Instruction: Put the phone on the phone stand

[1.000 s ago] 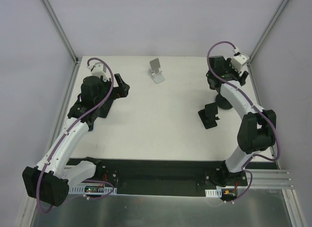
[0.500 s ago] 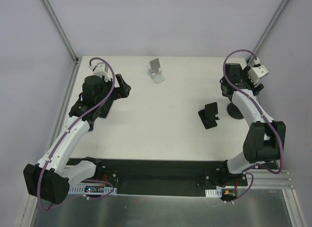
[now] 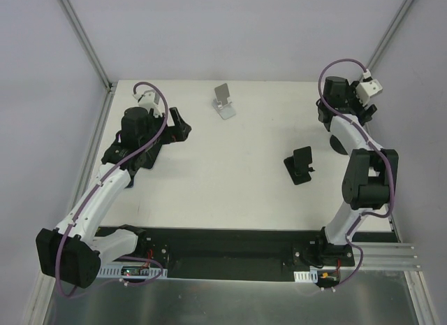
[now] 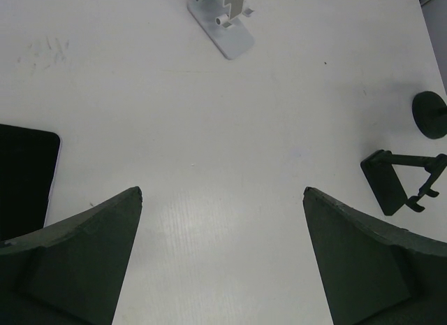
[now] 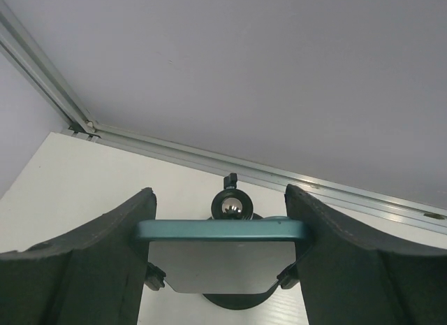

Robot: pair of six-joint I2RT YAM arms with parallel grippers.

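A teal-edged phone (image 5: pixel 220 230) lies crosswise between the fingers of my right gripper (image 5: pixel 218 191), which is shut on its two ends. Right behind and below it stands the black phone stand: a shiny ball joint (image 5: pixel 231 206), a grey plate (image 5: pixel 223 269) with two black tabs, and a round base (image 5: pixel 237 302). I cannot tell whether the phone touches the plate. In the top view the right gripper (image 3: pixel 338 122) hangs at the far right over that base (image 3: pixel 342 145). My left gripper (image 4: pixel 222 192) (image 3: pixel 178 126) is open over bare table.
A white stand (image 3: pixel 224 101) (image 4: pixel 227 21) sits at the back middle. A black folding stand (image 3: pixel 300 164) (image 4: pixel 398 185) lies right of centre. A dark slab (image 4: pixel 24 175) lies by the left fingers. Frame rails and walls close in the back and right.
The right arm has swung right and towards the back corner with the phone in its grip. The left gripper has drifted slightly right, still open.
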